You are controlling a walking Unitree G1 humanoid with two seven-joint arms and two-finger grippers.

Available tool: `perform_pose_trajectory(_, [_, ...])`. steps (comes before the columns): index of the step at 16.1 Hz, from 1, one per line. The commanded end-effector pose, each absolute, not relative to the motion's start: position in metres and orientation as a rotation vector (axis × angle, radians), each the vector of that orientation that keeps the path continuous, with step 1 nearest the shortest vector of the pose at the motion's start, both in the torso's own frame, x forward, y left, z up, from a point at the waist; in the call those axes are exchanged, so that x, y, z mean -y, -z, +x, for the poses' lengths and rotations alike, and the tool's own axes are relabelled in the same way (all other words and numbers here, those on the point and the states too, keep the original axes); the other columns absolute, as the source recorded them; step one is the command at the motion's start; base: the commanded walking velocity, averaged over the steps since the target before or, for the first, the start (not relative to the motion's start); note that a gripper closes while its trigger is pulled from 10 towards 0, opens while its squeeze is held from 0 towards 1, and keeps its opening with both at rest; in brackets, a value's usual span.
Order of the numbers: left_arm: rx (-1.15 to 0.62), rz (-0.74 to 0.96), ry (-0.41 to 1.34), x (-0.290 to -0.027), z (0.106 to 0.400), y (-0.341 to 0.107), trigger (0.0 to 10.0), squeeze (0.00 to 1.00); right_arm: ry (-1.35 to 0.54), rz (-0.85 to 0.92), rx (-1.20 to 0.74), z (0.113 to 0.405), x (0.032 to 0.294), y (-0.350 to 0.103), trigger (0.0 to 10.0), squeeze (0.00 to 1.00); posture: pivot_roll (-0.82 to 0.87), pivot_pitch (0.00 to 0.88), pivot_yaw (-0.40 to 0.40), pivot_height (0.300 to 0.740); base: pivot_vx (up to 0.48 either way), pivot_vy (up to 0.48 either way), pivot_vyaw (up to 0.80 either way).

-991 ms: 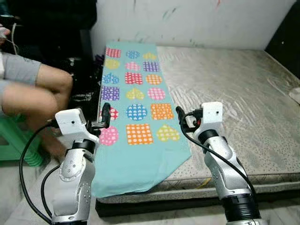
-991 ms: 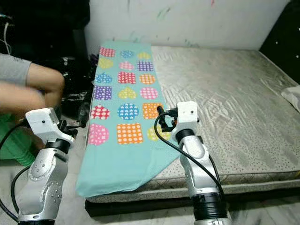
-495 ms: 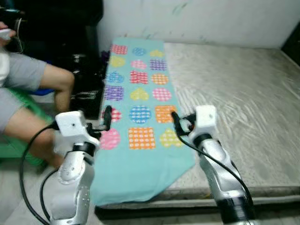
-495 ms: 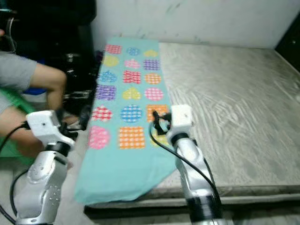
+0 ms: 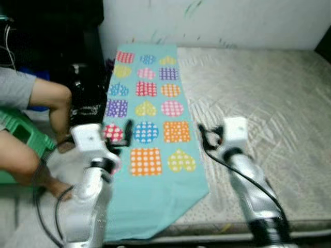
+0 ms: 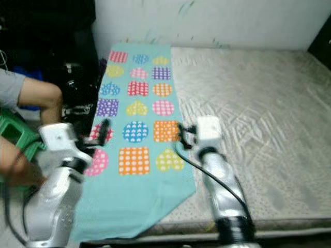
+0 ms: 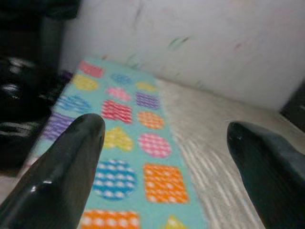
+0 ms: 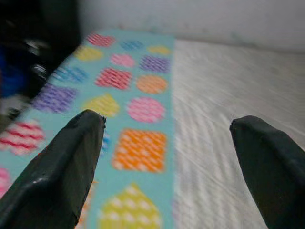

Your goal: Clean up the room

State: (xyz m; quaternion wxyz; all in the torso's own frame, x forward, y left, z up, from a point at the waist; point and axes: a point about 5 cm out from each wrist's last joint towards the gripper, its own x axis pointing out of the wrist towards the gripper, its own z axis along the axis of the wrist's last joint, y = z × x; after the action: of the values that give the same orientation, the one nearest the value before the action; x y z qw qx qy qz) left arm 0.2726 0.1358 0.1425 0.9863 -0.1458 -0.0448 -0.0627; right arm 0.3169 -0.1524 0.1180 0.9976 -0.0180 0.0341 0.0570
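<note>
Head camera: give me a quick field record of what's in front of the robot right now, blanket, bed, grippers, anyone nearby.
blanket: teal blanket with coloured dotted shapes, laid flat along the bed's left side, its near end hanging over the bed's edge
bed: bare grey mattress against a white wall
left gripper: left gripper open, held up over the blanket's left edge
right gripper: right gripper open, raised by the blanket's right edge
contact: neither gripper holds anything
person: seated on a green stool at the robot's left, knee close to the left arm
image: blurred
</note>
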Motion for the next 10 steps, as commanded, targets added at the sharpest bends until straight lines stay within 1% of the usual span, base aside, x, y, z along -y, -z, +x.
perform_pose_trajectory(1, [0.09, -0.301, 0.141, -0.1322, 0.2731, -0.1435, 10.0, 0.0, -0.088, -0.03, -0.072, 0.3171, 0.1588, -0.119, 10.0, 0.0, -0.02, 0.106, -0.062, 0.74, 0.0, 0.0, 0.0])
perform_pose_trajectory(8, [0.051, -0.33, 0.112, -0.1337, 0.2687, -0.137, 10.0, 0.0, -0.103, -0.025, -0.089, 0.318, 0.1546, -0.1166, 10.0, 0.0, -0.01, 0.107, -0.073, 0.74, 0.0, 0.0, -0.78])
perform_pose_trajectory(10, [0.044, -0.344, 0.109, -0.1341, 0.2684, -0.1356, 10.0, 0.0, -0.11, -0.03, -0.104, 0.318, 0.1545, -0.1144, 10.0, 0.0, -0.01, 0.111, -0.074, 0.74, 0.0, 0.0, 0.0])
